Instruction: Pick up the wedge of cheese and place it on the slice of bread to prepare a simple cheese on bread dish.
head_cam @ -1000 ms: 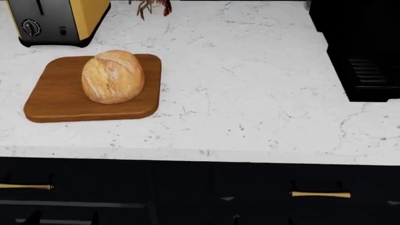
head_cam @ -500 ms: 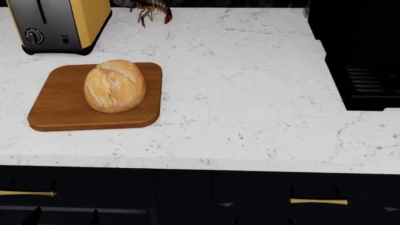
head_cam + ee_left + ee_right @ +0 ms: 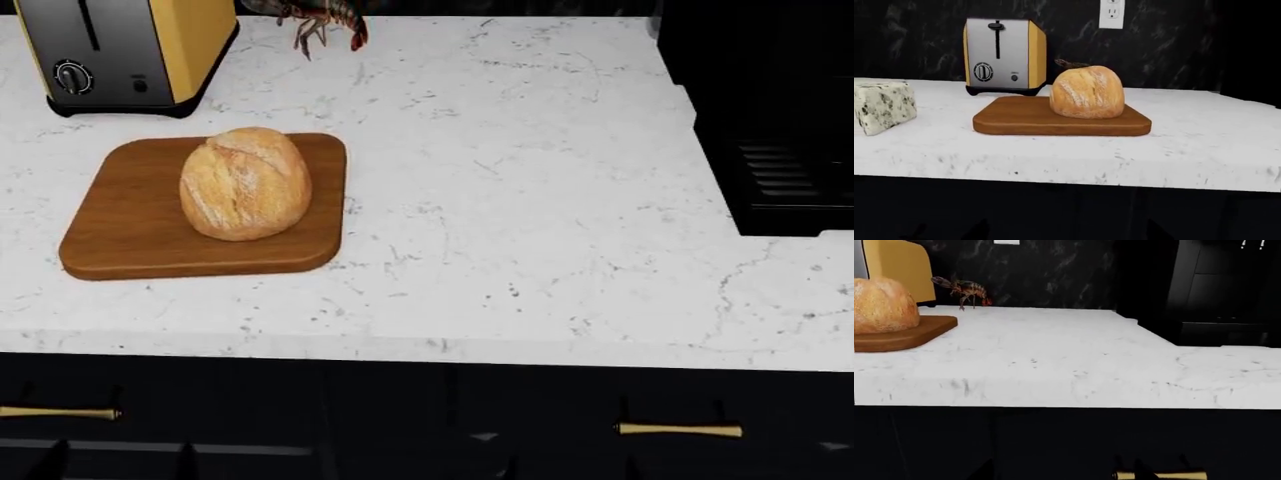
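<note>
Grippers are just visible at the bottom edge of the three views, their dark fingertips spread apart and holding nothing. On the white marble counter [image 3: 534, 180] the slice of bread [image 3: 246, 182], in fact a whole oval loaf, sits on the wooden cutting board [image 3: 120, 235] at the left side, a little toward the board's far right part. Its long axis runs roughly from near to far, with the scored floury top facing up. The wedge of cheese [image 3: 882, 106] appears only in the left wrist view, resting on the counter, apart from the board. A toaster [image 3: 120, 50] stands behind the board, and a small lobster figure [image 3: 320, 22] lies near it.
</note>
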`<state>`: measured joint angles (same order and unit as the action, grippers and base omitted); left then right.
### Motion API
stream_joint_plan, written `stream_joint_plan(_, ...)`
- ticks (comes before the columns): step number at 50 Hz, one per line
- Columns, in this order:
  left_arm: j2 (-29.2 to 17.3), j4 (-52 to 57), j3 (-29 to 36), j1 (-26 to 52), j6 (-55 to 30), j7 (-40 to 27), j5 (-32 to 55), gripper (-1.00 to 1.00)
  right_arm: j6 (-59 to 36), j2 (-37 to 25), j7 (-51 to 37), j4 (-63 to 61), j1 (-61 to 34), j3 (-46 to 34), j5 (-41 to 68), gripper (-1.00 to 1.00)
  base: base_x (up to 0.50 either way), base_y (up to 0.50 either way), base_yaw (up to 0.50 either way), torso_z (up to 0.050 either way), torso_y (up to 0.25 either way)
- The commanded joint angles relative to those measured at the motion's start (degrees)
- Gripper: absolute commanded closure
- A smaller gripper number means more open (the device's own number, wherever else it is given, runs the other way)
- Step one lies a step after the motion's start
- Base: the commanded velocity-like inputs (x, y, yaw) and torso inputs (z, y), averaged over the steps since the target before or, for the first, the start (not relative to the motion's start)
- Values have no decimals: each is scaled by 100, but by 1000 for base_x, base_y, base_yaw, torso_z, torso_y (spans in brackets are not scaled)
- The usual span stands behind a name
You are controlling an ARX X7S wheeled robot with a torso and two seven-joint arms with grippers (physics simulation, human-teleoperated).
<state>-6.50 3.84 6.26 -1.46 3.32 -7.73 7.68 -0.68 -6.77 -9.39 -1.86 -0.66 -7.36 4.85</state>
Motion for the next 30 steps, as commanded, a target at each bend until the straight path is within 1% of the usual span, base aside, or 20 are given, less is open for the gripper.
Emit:
stream_joint_plan(1,-68,493,-54,-29,-468,-176,295,-100,-392,-129,-101,-473,-77,18,108,-100,0,0,0,0,0)
stream_joint_plan(3,-95,647,-14,-17,-647,-207,305,-100,-595,-187,-99,-741,-86,2,119,-100,0,0,0,0,0)
stream_joint_plan(5,-132,730,21,-40,-526,-130,337,-100,-680,-204,-116,-874,-95,24,160,-100,0,0,0,0,0)
stream_joint_plan(6,-150,780,55,-43,-544,-209,200,-100,-702,-221,-120,-926,-101,12,147,-100,0,0,0,0,0)
stream_joint_plan(9,-210,1057,82,-44,-709,-253,185,-100,-877,-266,-146,-1228,-118,-7,147,-100,0,0,0,0,0)
stream_joint_plan(11,-230,1171,67,-34,-792,-258,252,-100,-979,-290,-159,-1369,-147,6,174,-100,0,0,0,0,0)
stream_joint_plan(12,-225,1337,17,-28,-925,-205,493,-100,-1040,-309,-170,-1454,-164,5,168,-100,0,0,0,0,0)
stream_joint_plan(15,-286,1661,51,-3,-1118,-276,460,-100,-1184,-358,-188,-1672,-190,-13,159,-100,0,0,0,0,0)
stream_joint_plan(19,-378,1817,87,175,-1333,-323,392,-100,-1407,-412,-206,-1916,-289,51,242,-100,0,0,0,0,0)
stream_joint_plan(21,-429,1995,1,333,-1548,-370,472,-100,-1560,-458,-243,-2119,-345,78,269,-100,0,0,0,0,0)
stream_joint_plan(24,-515,2202,51,488,-1757,-471,326,-100,-1810,-526,-239,-2339,-452,102,318,-100,0,0,0,0,0)
stream_joint_plan(30,-585,2321,18,796,-2089,-494,415,-100,-2229,-587,-302,-2594,-822,219,419,-100,0,0,0,0,0)
